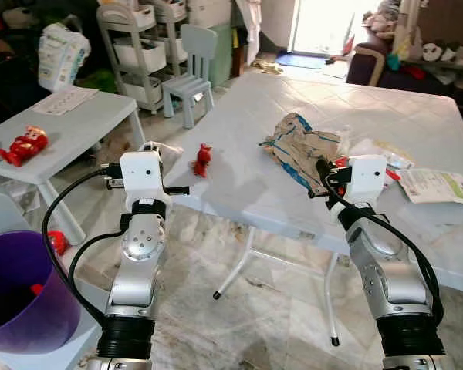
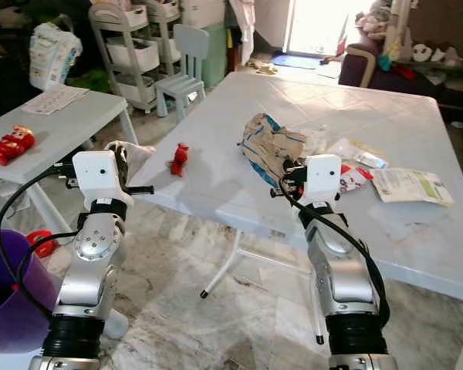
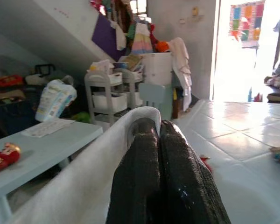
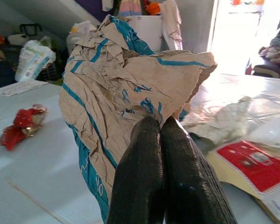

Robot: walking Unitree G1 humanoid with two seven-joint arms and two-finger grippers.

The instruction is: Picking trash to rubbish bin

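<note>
1. Two grippers up in front of me, both w/ fingers pressed together.
2. My right gripper [image 4: 159, 122] is pinched on the near edge of the crumpled brown paper bag w/ blue print [image 1: 301, 146], which is held up above the big pale-grey plastic table [image 1: 239, 181], near its front edge.
3. Right of the bag: clear plastic wrap [image 4: 226, 119], a red-and-white card packet [image 4: 249, 163], and further right a white printed leaflet w/ green marks [image 1: 440, 185].
4. My left gripper [image 3: 159, 128] is clamped on a white crumpled cloth or tissue [image 3: 84, 182] at the table's near-left corner; can't tell which material.
5. Small red crumpled wrapper [image 1: 203, 159] sits on the table just right of that gripper, apart from the bag.
6. Purple round plastic bin [image 1: 19, 297] stands on a light-blue chair at my near left, something red inside.
7. Far left: smaller pale low table [image 1: 77, 131] w/ a red toy figure [image 1: 23, 145] and a paper sheet [image 1: 65, 100].
8. Behind it: grey tiered shelf cart [image 1: 135, 50] and a light-blue child's chair [image 1: 191, 69].
</note>
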